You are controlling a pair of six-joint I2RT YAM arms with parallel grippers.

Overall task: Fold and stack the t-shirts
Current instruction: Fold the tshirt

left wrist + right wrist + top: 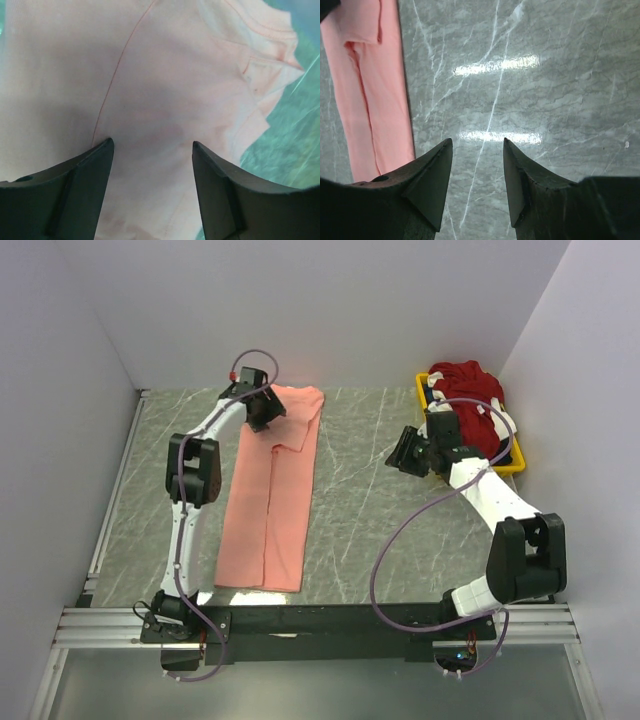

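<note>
The salmon-pink t-shirt (pixel 272 490) lies as a long narrow strip on the left half of the table, sides folded in. It fills the left wrist view (pixel 165 85) and shows at the left of the right wrist view (pixel 375 100). My left gripper (pixel 268 412) is open just above the shirt's far end (pixel 153 142), nothing between its fingers. The dark red shirt with white parts (pixel 467 390) lies heaped in the yellow tray (pixel 508 466) at the back right, over some dark blue-black cloth (pixel 505 455). My right gripper (pixel 400 452) is open and empty over bare table (pixel 477 140).
The table is grey marble (pixel 360 510). White walls close off the back and both sides. A metal rail (pixel 320 625) runs along the near edge where the arm bases stand.
</note>
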